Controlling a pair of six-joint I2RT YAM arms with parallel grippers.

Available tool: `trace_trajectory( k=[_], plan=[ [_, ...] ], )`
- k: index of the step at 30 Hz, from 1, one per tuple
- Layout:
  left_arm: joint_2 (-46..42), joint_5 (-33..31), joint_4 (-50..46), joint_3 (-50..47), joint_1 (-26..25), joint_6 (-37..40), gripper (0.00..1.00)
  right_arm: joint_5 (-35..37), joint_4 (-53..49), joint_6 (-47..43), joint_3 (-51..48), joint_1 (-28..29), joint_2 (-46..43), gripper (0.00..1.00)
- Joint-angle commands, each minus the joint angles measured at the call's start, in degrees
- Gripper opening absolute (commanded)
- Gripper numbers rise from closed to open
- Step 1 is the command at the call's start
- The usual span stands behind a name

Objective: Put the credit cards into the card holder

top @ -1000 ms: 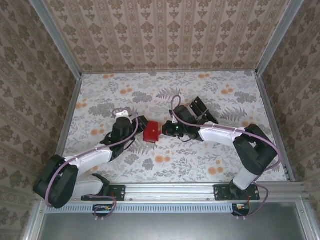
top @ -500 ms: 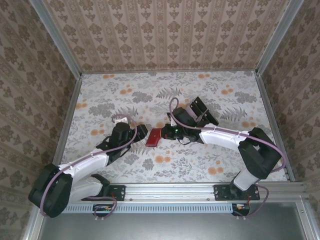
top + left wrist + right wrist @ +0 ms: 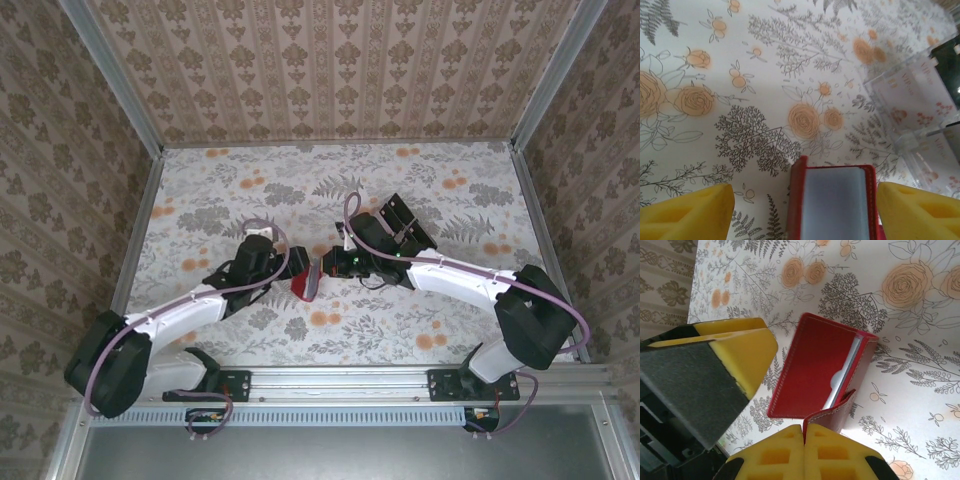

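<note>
At the middle of the tabletop (image 3: 400, 180), the right pincer (image 3: 803, 432) is clenched on a flap of the red card holder (image 3: 815, 365); the left pincer (image 3: 802, 212) stands released, its 2 fingers (image 3: 685, 212) flanking it.

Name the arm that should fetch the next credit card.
Right, probably: the card tray is beside that arm, and the left gripper is open around the holder, about to take it, though for now the right gripper is shut on the card holder by its flap, steadying it.

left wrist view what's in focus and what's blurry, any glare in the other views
Left wrist view: floral tablecloth and card holder fairly sharp, yellow fingers soft at the bottom corners, clear tray hazy at right. Right wrist view: card holder stitching sharp, no glare. Top external view: even light, faint shadows under the arms, no glare.
</note>
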Motion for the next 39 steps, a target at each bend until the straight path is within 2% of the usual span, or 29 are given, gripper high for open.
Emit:
trace_trajectory(
  k=[1, 8, 13, 19, 23, 28, 32, 35, 39],
  plan=[
    [1.67, -1.3, -2.04, 2.25, -0.9, 1.97, 0.76, 1.89, -1.48, -1.31, -0.15, 0.18, -1.53, 0.0],
    [3.09, -9.09, -11.01, 2.69, -1.11, 1.46, 0.7, 3.41, -1.07, -1.58, -4.98, -1.51, -2.43, 0.0],
    [5.68, -9.89, -14.13, 2.69, -1.11, 1.83, 0.63, 2.9, 0.69, -1.59, -8.34, -2.73, -1.89, 0.0],
    [7.65, -10.59, -18.22, 3.0, -1.97, 0.85, 0.5, 3.41, 1.81, -2.08, -11.53, -3.21, -1.96, 0.0],
    [6.13, -12.87, -21.53, 2.57, -5.42, -0.84, 0.45, 4.74, 1.21, -2.43, -13.49, -4.11, -2.67, 0.0],
    [5.28, -16.01, -22.15, 0.28, -9.18, -4.0, 0.46, 5.8, 0.3, -2.86, -14.03, -4.82, -2.42, 0.0],
    [5.44, -17.4, -22.5, 0.07, -10.07, -4.18, 0.5, 5.72, -1.28, -2.59, -13.71, -4.84, -3.33, 0.29],
    [4.19, -17.88, -22.8, 0.09, -10.17, -3.43, 0.56, 5.81, -3.31, -2.06, -13.36, -4.67, -6.39, 0.38],
    [2.24, -18.94, -23.51, 0.92, -10.07, -1.57, 0.63, 6.93, -6.95, -1.98, -11.6, -3.23, -11.23, 0.45]
  ],
)
